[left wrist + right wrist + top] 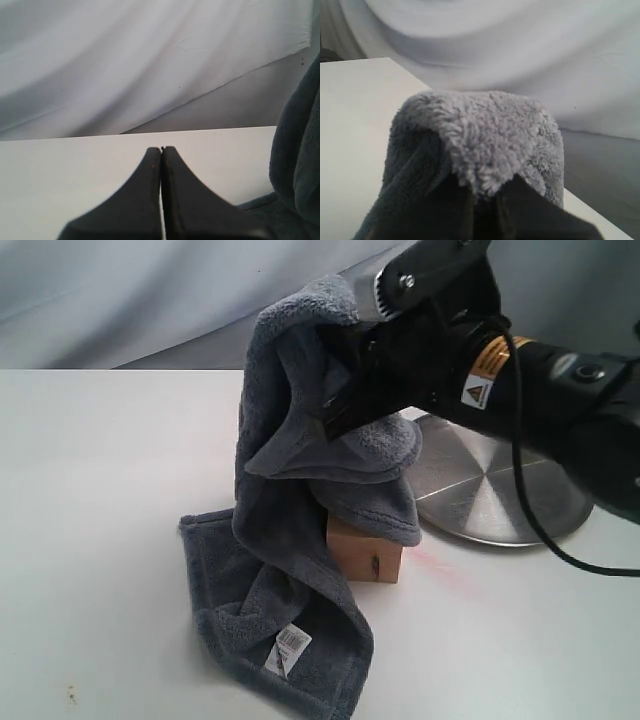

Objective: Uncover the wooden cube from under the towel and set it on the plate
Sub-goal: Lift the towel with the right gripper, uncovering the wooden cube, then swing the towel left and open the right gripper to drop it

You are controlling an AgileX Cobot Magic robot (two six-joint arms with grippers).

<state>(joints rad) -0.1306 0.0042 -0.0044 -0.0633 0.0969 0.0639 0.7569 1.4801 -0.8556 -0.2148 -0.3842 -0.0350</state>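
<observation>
The right gripper (335, 408) pinches a fold of the towel (290, 540) and holds it up off the table (100, 490); in the right wrist view its dark fingers (520, 210) are closed on the fleece, with a tuft of towel (485, 135) bulging above the tips. From that pinch the cloth hangs in a tall drape; its lower end lies bunched on the table, with the white label (290, 648) at the near hem.

The wooden cube (365, 555) sits on the table under the hanging fold; its top and far side are covered by a thick hem of the towel, while one face with a dark knot and its lower edge are exposed. The plate (500, 490) lies near the cube, on the side where the right arm reaches in; its rim nearest the cube is partly hidden by the drooping fold, and the arm and a black cable cross over its far side.

The table is bare and wide on the left of the towel in the exterior view; the strip in front of the cube and plate is bare too.

The left gripper (161, 150) hangs over bare table with its fingers pressed together and nothing between them; the towel (300, 150) rises close by, apart from the tips.
</observation>
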